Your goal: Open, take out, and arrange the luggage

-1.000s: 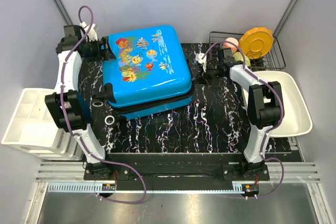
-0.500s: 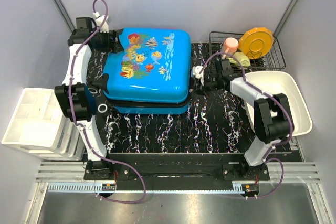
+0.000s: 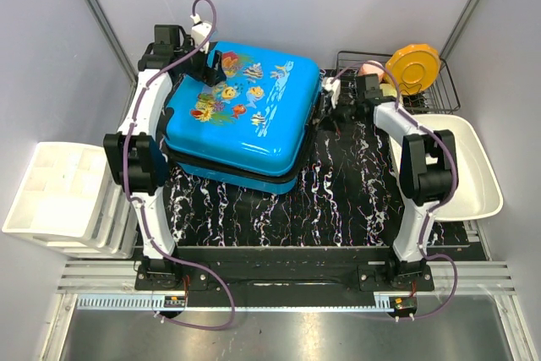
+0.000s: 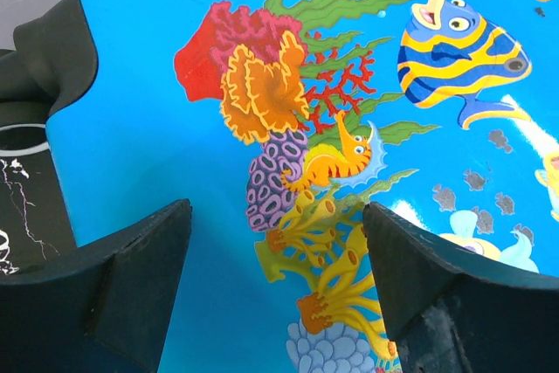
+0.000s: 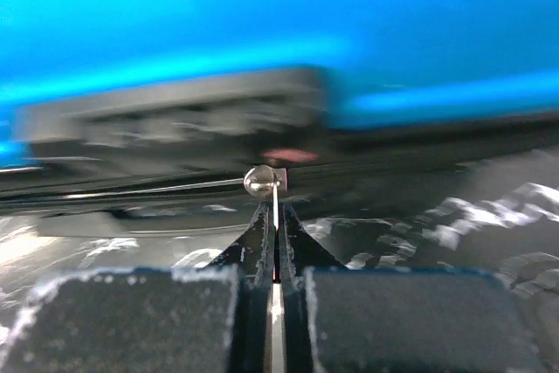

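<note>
Lying beneath left claw [image 4: 275, 229]: luggage [image 4: 148, 120].

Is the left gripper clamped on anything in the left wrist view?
No. The left gripper stands wide open just above the printed lid of the luggage, with nothing clamped in it.

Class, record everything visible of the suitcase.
The suitcase is a glossy blue hard shell printed with cartoon fish and coral, black-trimmed. It lies flat on the table, a dark seam between its halves. The open left gripper is over its far-left corner; the shut right gripper pinches a zipper pull on its right side.
</note>
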Available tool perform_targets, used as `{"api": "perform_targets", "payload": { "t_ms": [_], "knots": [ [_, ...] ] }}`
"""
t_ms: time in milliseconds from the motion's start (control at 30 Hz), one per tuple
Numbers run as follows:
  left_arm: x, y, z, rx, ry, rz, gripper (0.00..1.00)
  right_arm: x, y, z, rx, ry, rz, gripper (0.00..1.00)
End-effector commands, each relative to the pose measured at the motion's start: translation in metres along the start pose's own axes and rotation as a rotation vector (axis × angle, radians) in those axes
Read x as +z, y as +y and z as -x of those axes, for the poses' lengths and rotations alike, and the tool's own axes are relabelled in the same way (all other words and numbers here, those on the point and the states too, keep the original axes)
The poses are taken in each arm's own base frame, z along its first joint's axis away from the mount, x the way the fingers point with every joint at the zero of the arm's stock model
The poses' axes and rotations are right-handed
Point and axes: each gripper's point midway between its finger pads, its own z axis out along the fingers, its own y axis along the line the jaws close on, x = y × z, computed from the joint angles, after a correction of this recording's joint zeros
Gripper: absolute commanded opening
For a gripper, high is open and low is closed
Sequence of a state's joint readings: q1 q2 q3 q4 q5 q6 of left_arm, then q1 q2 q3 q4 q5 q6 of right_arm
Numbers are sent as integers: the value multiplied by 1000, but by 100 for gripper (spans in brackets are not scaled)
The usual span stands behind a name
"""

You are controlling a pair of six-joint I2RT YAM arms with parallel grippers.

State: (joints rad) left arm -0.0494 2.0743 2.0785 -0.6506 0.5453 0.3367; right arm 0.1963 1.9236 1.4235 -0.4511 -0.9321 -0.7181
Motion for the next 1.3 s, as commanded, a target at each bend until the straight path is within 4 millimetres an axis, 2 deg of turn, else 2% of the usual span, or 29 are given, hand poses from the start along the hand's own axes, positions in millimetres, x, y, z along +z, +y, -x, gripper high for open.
{"api": "perform_targets", "payload": {
  "t_ms": [0, 67, 133, 167, 233, 267, 333, 367, 400, 467, 500, 533, 567, 633, 700, 733, 767, 800, 833, 933, 1000, 1033, 1100, 1133, 1167, 1200, 1233, 1267],
  "knots": [
    [2, -8, -102, -214, 294, -67, 83, -25, -89, 69, -98, -180, -292, 0],
    [1, -4, -94, -212, 273, -61, 84, -16, -74, 69, -48, -204, -242, 0],
    [-2, -6, -81, -230, 238, -71, 86, -5, -58, 71, -90, -199, -215, 0],
    [-7, -7, -70, -226, 211, -67, 87, 1, -51, 62, -85, -186, -201, 0],
    [-22, 5, -59, -278, 184, -20, 92, 7, -40, 61, -102, -183, -180, 0],
    [-37, 4, -43, -275, 150, -6, 93, 8, -36, 56, -95, -178, -170, 0],
    [-65, 9, -35, -333, 114, 9, 96, 10, -30, 56, -116, -174, -163, 0],
    [-89, 3, -31, -360, 90, 18, 96, 10, -27, 52, -117, -168, -159, 0],
    [-109, 12, -34, -448, 64, 50, 97, 10, -26, 51, -122, -167, -159, 0],
    [-143, -4, -42, -551, 37, 34, 97, 9, -23, 51, -127, -166, -156, 0],
    [-160, -3, -49, -605, 21, 54, 97, 9, -22, 51, -132, -165, -157, 0],
    [-170, -9, -55, -621, 17, 55, 97, 9, -20, 52, -145, -165, -155, 0],
    [-184, -25, -64, -628, 15, 65, 97, 10, -19, 51, -149, -163, -152, 0],
    [-199, -46, -81, -673, 28, 105, 97, 10, -14, 52, -164, -164, -142, 0],
    [-203, -57, -95, -747, 38, 128, 98, 14, -4, 52, -174, -162, -116, 0],
    [-202, -66, -112, -790, 59, 138, 98, 16, 0, 51, -189, -159, -107, 0],
    [-200, -70, -118, -825, 64, 139, 98, 20, 5, 47, -193, -154, -93, 0],
    [-198, -70, -120, -827, 49, 140, 98, 24, 12, 48, -201, -152, -77, 0],
    [-192, -72, -132, -854, 62, 136, 97, 26, 17, 48, -201, -152, -65, 0],
    [-172, -62, -133, -884, 33, 84, 97, 34, 34, 48, -207, -154, -21, 0],
    [-161, -42, -123, -839, 1, 88, 97, 36, 44, 48, -219, -156, 3, 0],
    [-153, -23, -114, -820, -4, 89, 96, 40, 52, 46, -224, -153, 22, 0],
    [-143, 0, -107, -795, 0, 102, 95, 42, 63, 49, -229, -156, 42, 0],
    [-135, 22, -98, -785, -4, 114, 94, 47, 76, 49, -232, -156, 77, 0],
    [-131, 30, -94, -777, 6, 114, 93, 49, 82, 50, -235, -157, 93, 0],
    [-120, 43, -99, -790, 25, 117, 92, 49, 90, 54, -252, -163, 107, 0],
    [-126, 54, -73, -737, -21, 126, 91, 51, 100, 56, -265, -169, 134, 0],
    [-126, 58, -68, -700, -21, 126, 91, 55, 111, 60, -283, -175, 158, 0]
  ]
}}
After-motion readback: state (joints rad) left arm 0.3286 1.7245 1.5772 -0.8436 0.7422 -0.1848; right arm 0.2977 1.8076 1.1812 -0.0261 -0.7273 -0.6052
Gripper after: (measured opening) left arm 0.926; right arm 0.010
